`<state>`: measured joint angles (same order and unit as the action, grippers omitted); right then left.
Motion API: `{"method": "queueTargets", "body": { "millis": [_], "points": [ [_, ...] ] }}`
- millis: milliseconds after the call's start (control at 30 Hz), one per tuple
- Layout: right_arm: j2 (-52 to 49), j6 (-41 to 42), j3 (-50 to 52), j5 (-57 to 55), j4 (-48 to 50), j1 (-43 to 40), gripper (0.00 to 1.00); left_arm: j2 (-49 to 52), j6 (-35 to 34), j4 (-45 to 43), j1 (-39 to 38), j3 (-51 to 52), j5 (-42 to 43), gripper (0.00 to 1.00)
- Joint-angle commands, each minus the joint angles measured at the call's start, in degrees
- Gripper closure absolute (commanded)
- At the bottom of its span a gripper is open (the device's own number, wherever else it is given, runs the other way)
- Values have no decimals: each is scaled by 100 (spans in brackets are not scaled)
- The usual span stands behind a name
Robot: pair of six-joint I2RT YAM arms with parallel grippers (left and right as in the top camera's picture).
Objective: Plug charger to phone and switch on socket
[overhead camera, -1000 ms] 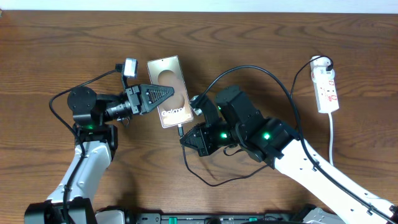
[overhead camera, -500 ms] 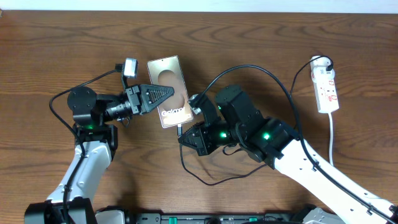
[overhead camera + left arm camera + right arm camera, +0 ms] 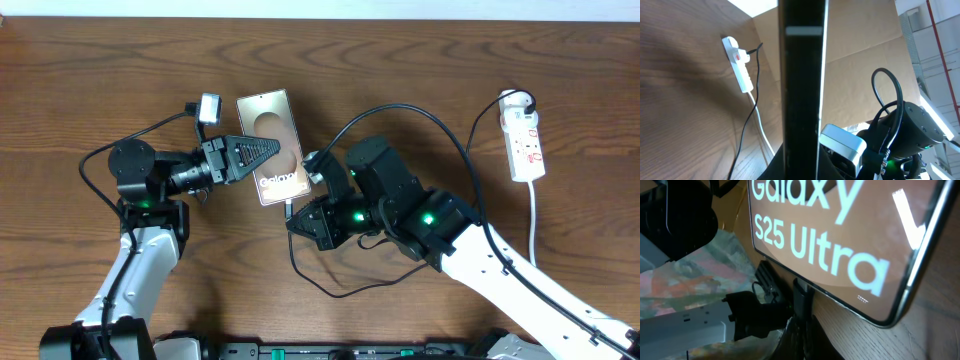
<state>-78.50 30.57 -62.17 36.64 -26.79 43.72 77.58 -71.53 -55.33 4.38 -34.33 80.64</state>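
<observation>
The phone lies with its bronze screen up, its "Galaxy" lettering facing the overhead camera. My left gripper is shut on the phone from its left side. In the left wrist view the phone is a dark edge-on bar between the jaws. My right gripper is shut on the charger's black connector, which meets the phone's bottom edge. The right wrist view shows the connector against the phone; how deep it sits is hidden. The white socket lies far right.
The charger's thin black cable loops toward the table's front edge, then passes under my right arm to the socket's top end. The socket's white cord runs down the right side. The socket also shows in the left wrist view.
My right gripper has crept slightly left toward the phone's bottom edge with the connector, and the cable loop below it shifted left. The left arm and the phone have not moved.
</observation>
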Motion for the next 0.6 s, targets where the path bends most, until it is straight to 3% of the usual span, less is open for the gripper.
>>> {"method": "queueTargets", "body": {
  "millis": [0,567],
  "points": [
    [-11,-85,-28,-2,136,-13,99,-44,144,-48,-24,-153,243,93],
    [-11,-785,-28,-129,153,-17,99,-44,297,-50,-24,-153,577,93]
  ]
}}
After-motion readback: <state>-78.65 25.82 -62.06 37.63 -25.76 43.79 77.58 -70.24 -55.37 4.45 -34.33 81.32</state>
